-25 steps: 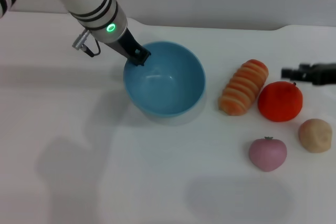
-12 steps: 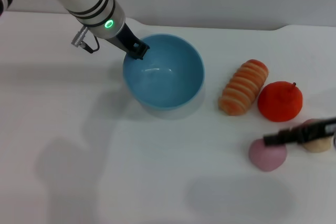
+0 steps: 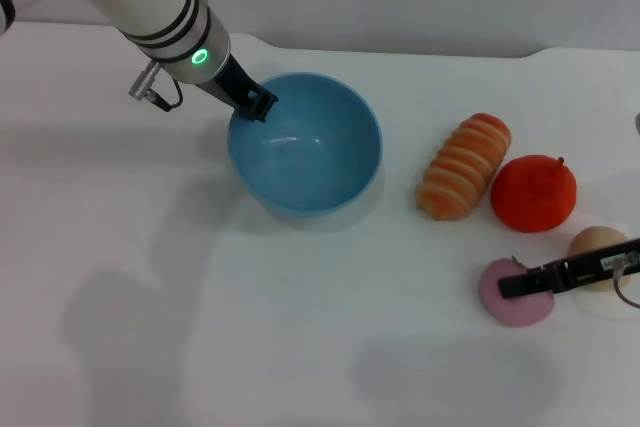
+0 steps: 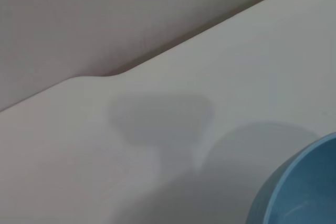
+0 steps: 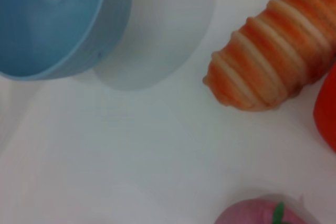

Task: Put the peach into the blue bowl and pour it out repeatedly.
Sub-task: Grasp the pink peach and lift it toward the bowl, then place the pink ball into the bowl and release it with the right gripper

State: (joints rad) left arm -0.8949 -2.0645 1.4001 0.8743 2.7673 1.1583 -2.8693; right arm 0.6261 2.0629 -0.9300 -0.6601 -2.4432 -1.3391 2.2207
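Right gripper (image 3: 512,287) sits low over the peach (image 3: 515,305) at near right; can't tell if its fingers are spread or pinching, likely lining up a pick. Left gripper (image 3: 258,103) clamps the far-left rim of the blue bowl (image 3: 305,162), probably steadying it for loading and tipping. Bowl is empty. Striped orange piece (image 3: 464,167), orange-red fruit (image 3: 534,193) and beige ball (image 3: 598,240) lie loose on the table (image 3: 300,347), right of the bowl.
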